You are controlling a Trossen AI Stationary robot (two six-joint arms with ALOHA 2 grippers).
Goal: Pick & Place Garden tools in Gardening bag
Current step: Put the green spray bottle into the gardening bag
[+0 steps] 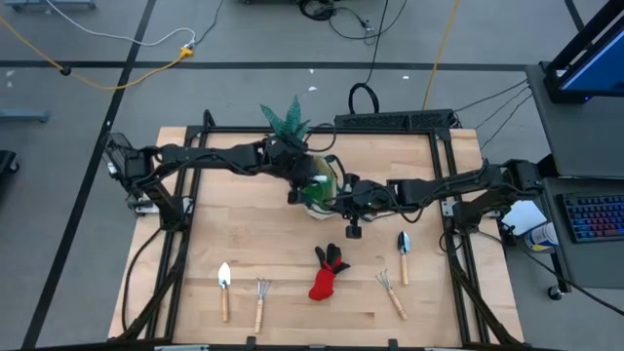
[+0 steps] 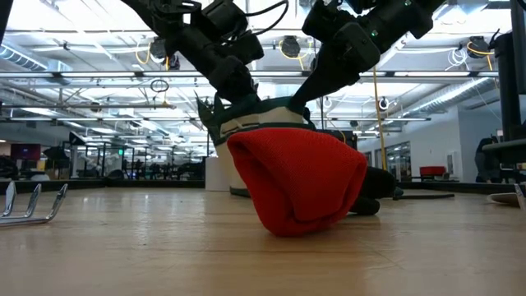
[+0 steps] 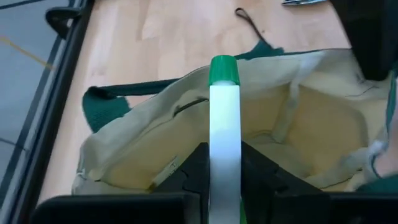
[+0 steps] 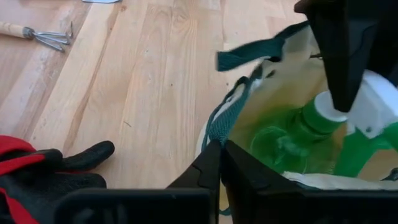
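Observation:
The beige gardening bag point(image 1: 327, 187) with dark green trim stands at the table's middle, its mouth open point(image 3: 292, 124). My left gripper point(image 3: 225, 171) is over the bag, shut on the green spray bottle point(image 4: 298, 134), whose green body is down inside the bag. My right gripper point(image 4: 219, 163) is at the bag's near-right side, shut on its rim. The red-and-black glove point(image 1: 328, 272), two wooden-handled trowels point(image 1: 224, 289) point(image 1: 404, 251) and two hand rakes point(image 1: 260, 303) point(image 1: 392, 292) lie along the table's near side. My left gripper pinches the spray bottle's white sprayer head point(image 3: 224, 143) between its two fingers point(image 3: 194, 171), coming from above and slanting down. The green-tipped nozzle point(image 3: 223, 70) sticks out past the fingers. The bottle hangs below them into the bag's mouth. My right gripper pinches the bag's green-trimmed rim point(image 4: 219, 127) between its two fingers, at the side of the mouth nearest the glove. The fingers slant down from the table's right. A green loop handle point(image 4: 249, 55) rises beside the pinched spot; the bag's base stays on the table.
A spiky green plant point(image 1: 288, 121) stands just behind the bag at the far side. The glove point(image 2: 300, 182) lies near the bag, a rake's tines point(image 2: 33, 201) farther left. A black frame point(image 1: 390, 121) borders the table.

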